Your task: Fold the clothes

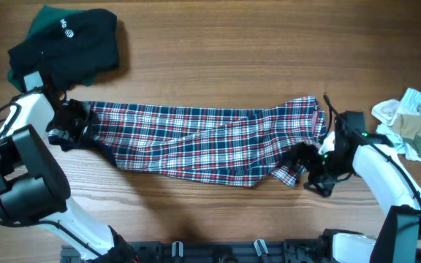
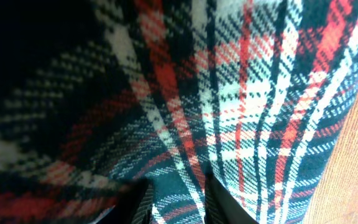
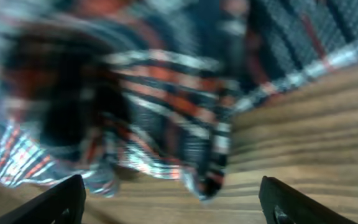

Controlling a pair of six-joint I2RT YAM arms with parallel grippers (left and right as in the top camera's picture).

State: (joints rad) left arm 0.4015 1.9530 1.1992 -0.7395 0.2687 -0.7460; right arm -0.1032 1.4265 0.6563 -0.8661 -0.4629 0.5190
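The red, white and navy plaid garment (image 1: 210,139) lies stretched in a long band across the middle of the wooden table. My left gripper (image 1: 75,124) is at its left end, shut on the cloth; the left wrist view shows plaid fabric (image 2: 229,106) pinched between the fingers (image 2: 178,202). My right gripper (image 1: 313,162) is at the garment's right end, open, its fingertips wide apart (image 3: 173,199) over bare wood, with a hanging corner of the plaid (image 3: 166,106) just ahead of them. That view is blurred.
A dark green and black garment (image 1: 68,44) lies bunched at the back left. A heap of pale white, blue and tan clothes (image 1: 414,124) sits at the right edge. The arms' bases stand along the front edge.
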